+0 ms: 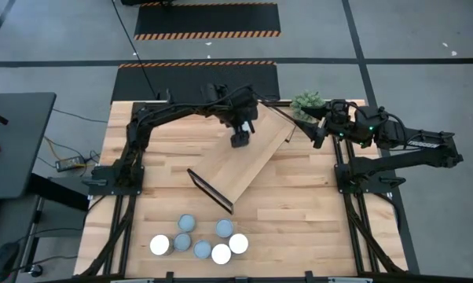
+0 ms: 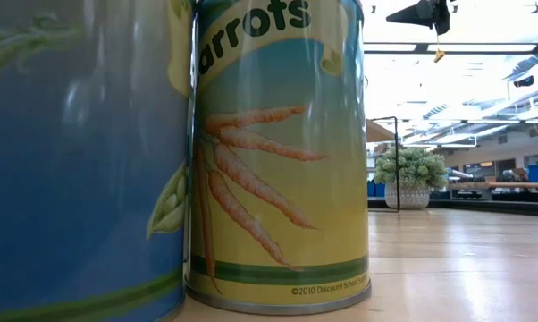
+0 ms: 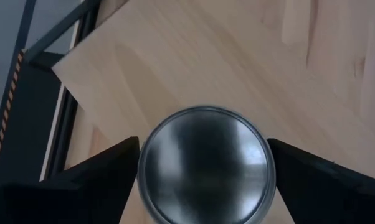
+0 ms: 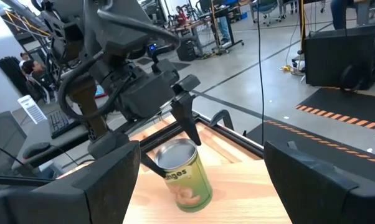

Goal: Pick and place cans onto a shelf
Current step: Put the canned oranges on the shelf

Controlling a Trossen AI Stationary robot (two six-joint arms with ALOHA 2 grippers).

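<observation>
The cans (image 1: 199, 240) sit in a loose cluster of seven on the near part of the table (image 1: 299, 212), well apart from both grippers, their round tops white or pale blue-grey. One more can (image 3: 205, 165) stands on the shelf (image 1: 248, 161), directly between the fingers of the left gripper (image 1: 240, 140). In the left wrist view its shiny metal top fills the space between the two dark fingers (image 3: 97, 180), with no wood showing between can and fingers, so the jaws are spread only as wide as the can and appear to grip it. The right wrist view shows the same can (image 4: 186, 174) tilted beneath the left gripper (image 4: 172, 134), one finger just beside its rim; its label is yellow-green, with letters ending in "ges" above a pale rounded picture.

The shelf lies askew on the table, a long light-wood plank with dark end frames, one end near the right gripper (image 1: 318, 134). That gripper waits just past the shelf's far end, beside a small potted plant (image 1: 307, 102), its fingers held well apart and empty.

In the low view, two cans stand touching right at the lens. The nearer-centre can (image 2: 282, 152) reads "arrots" across the top, shows orange carrots, and carries the small print "©2010 Discount School" at its base. The blue can (image 2: 81, 161) beside it shows green pea pods.
</observation>
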